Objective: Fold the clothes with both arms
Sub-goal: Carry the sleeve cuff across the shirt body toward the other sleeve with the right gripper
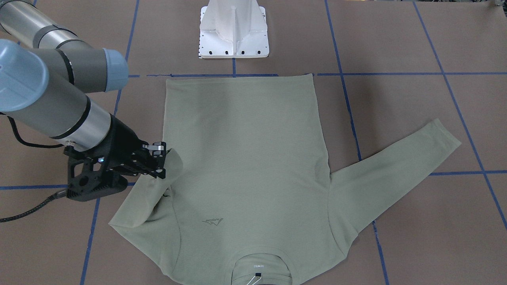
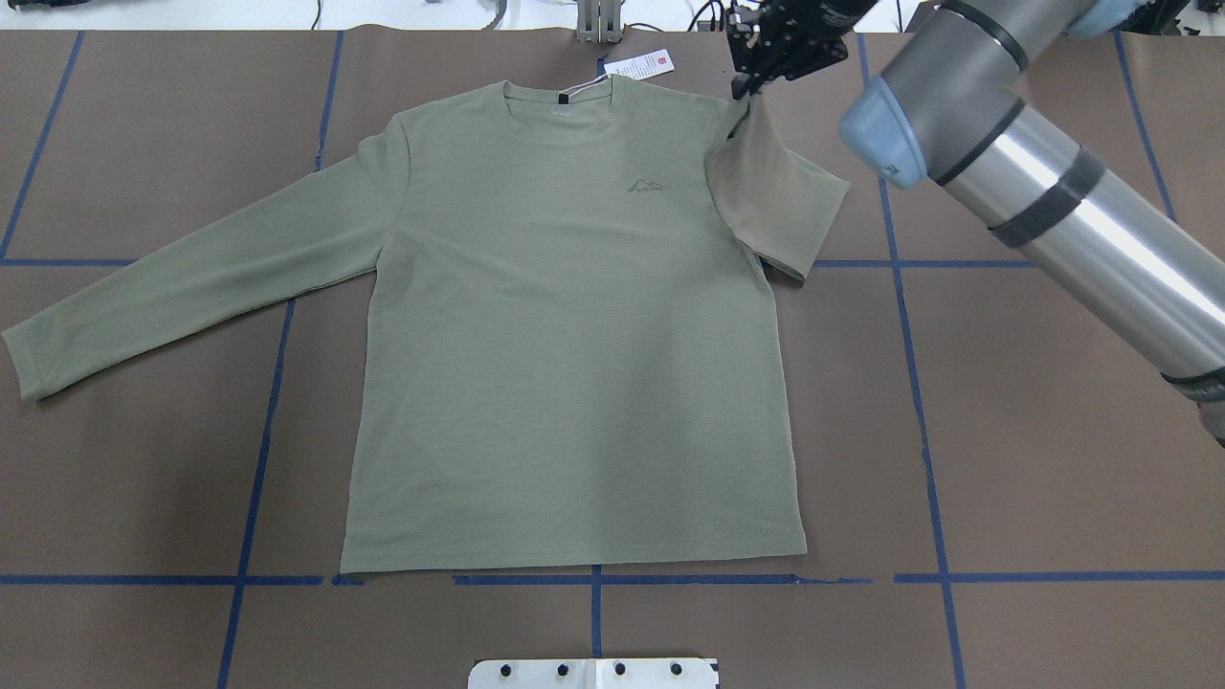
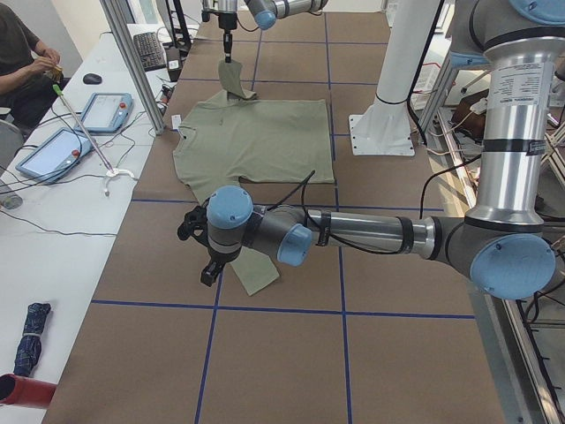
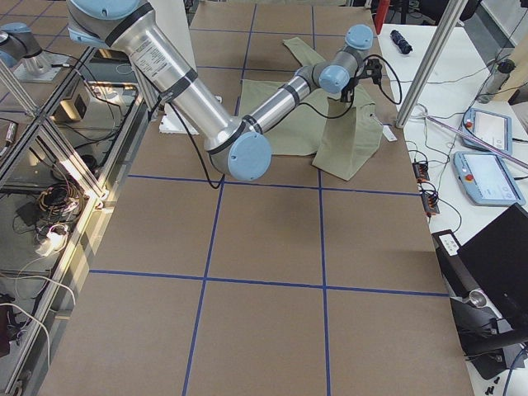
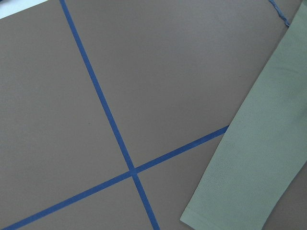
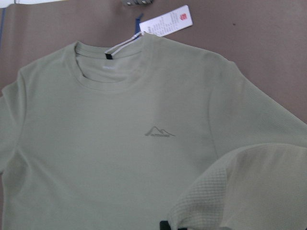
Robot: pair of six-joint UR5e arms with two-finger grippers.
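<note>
Hanging from the clamped right jaws, lifted shirt sleeve (image 2: pixel 770 196).

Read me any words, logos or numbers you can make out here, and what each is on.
"MINISO", as far as it can be made out: white lettering on the neck label inside the collar of the green shirt.
Chest logo: a mountain outline with lettering under it, too small to read.
Hang tag: printed lines and a red square, too blurred to read.
</note>
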